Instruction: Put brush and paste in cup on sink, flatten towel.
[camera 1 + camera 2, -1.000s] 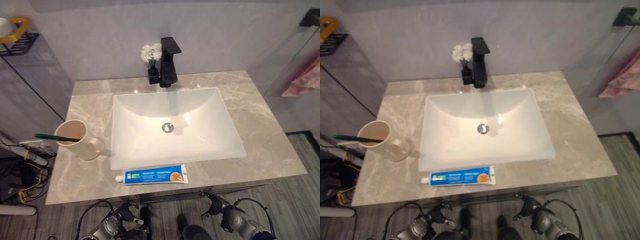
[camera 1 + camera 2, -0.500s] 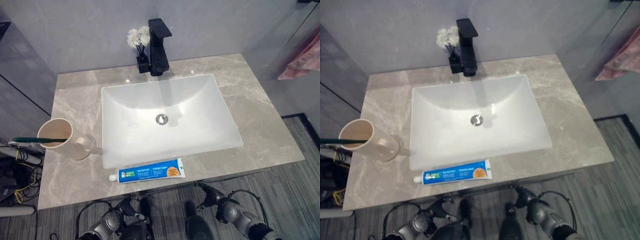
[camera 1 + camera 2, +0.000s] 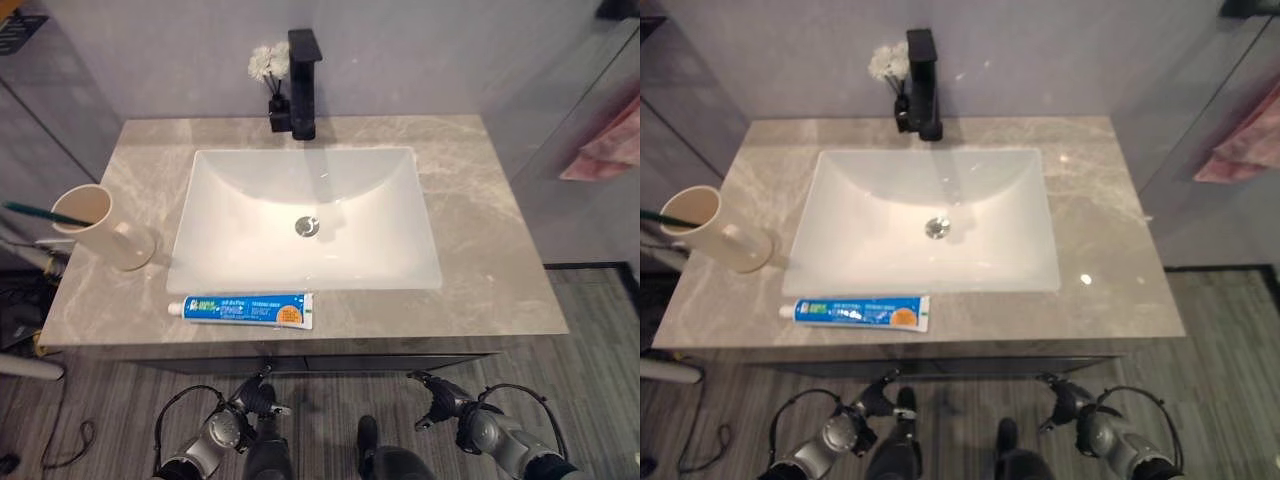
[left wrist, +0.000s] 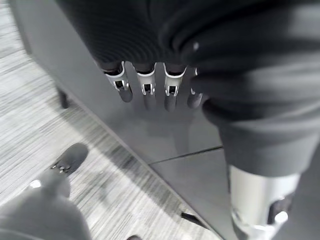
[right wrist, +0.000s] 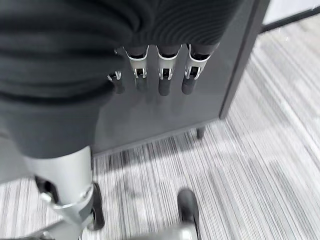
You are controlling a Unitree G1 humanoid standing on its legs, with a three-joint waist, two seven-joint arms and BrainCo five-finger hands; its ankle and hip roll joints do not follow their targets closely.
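Overhead view of the sink [image 3: 300, 160] set in a marble counter [image 3: 480, 250], taken here as the landmark for every position. To the left of the sink stands the cup [image 3: 95, 225], and the toothbrush [image 3: 35, 212] already lies in it, its green handle sticking out over the rim away from the sink. In front of the sink, along its near edge, the toothpaste [image 3: 240, 309] lies flat on the counter, cap end pointing toward the cup. Behind the sink rises the black tap [image 3: 302, 80], with a small vase of white flowers [image 3: 266, 64] touching its left side. Far to the right of the sink, off the counter, a pink towel [image 3: 605, 150] hangs at the frame edge. You have both hands low, below the counter's front edge: the left hand [image 4: 145, 87] and the right hand [image 5: 160, 75] each hang with fingers straight, relaxed and slightly apart, holding nothing. Judged from this layout, the paste is your next item. Risks: a flat tube near the counter's front edge may be pushed off by a hand rising from below; a tube dropped in carelessly could tip the cup or knock out the overhanging brush; a wide reach may strike the vase.
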